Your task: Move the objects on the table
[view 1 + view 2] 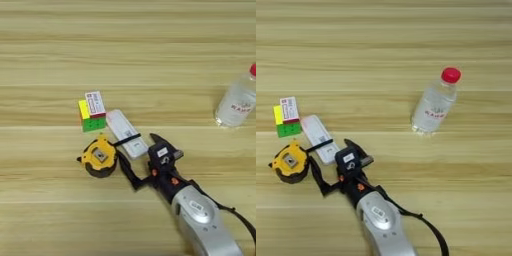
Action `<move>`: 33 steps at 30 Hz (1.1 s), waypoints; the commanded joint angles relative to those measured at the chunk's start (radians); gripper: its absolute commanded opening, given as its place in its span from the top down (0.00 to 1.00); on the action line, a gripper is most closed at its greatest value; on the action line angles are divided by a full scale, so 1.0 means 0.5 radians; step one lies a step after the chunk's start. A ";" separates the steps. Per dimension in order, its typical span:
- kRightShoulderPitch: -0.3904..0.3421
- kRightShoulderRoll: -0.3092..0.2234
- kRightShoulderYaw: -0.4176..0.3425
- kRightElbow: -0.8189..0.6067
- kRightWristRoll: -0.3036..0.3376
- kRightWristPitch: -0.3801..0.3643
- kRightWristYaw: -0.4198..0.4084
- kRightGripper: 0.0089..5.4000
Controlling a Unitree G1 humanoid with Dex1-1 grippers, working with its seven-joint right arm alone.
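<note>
A yellow-black tape measure point(100, 157) lies left of centre on the table point(125, 60). Just behind it sits a colourful puzzle cube point(91, 119) with a small white-red box point(95, 103) on top. A flat white oblong device point(122, 130) lies slanted between the cube and my right gripper point(136, 146). The gripper is open, one black finger point(156, 140) to the right of the device's near end and the other by the tape measure. A thin black strap crosses the device. A clear red-capped bottle point(433, 107) stands upright at the right.
My silver forearm point(202, 220) comes in from the bottom right, with a black cable point(431, 230) trailing beside it. Bare wooden planks stretch across the far half of the table and between the gripper and the bottle.
</note>
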 commanded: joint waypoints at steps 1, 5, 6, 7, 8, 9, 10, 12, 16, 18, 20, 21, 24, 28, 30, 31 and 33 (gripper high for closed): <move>-0.119 0.028 -0.037 0.039 0.063 -0.021 0.021 0.01; -0.152 0.036 -0.066 0.105 0.083 -0.014 0.027 0.02; -0.156 0.038 -0.069 0.114 0.085 -0.017 0.028 0.04; -0.162 0.039 -0.071 0.126 0.087 -0.019 0.029 0.06; -0.166 0.039 -0.072 0.134 0.088 -0.022 0.030 0.08; -0.171 0.039 -0.073 0.143 0.087 -0.024 0.030 0.11; -0.174 0.040 -0.074 0.150 0.087 -0.025 0.030 0.13; -0.177 0.039 -0.077 0.156 0.086 -0.031 0.031 0.20; -0.175 0.035 -0.071 0.158 0.075 -0.050 0.029 0.28; -0.173 0.030 -0.064 0.158 0.057 -0.064 0.023 0.34; -0.172 0.027 -0.059 0.158 0.039 -0.074 0.012 0.39; -0.172 0.026 -0.060 0.157 0.035 -0.076 0.008 0.41; -0.175 0.026 -0.067 0.158 0.029 -0.085 -0.003 0.45; -0.181 0.029 -0.088 0.159 0.014 -0.099 -0.032 0.46; -0.187 0.032 -0.125 0.156 0.021 -0.102 -0.059 0.46; -0.189 0.032 -0.143 0.156 0.025 -0.103 -0.075 0.46; -0.193 0.028 -0.183 0.157 0.038 -0.103 -0.097 0.46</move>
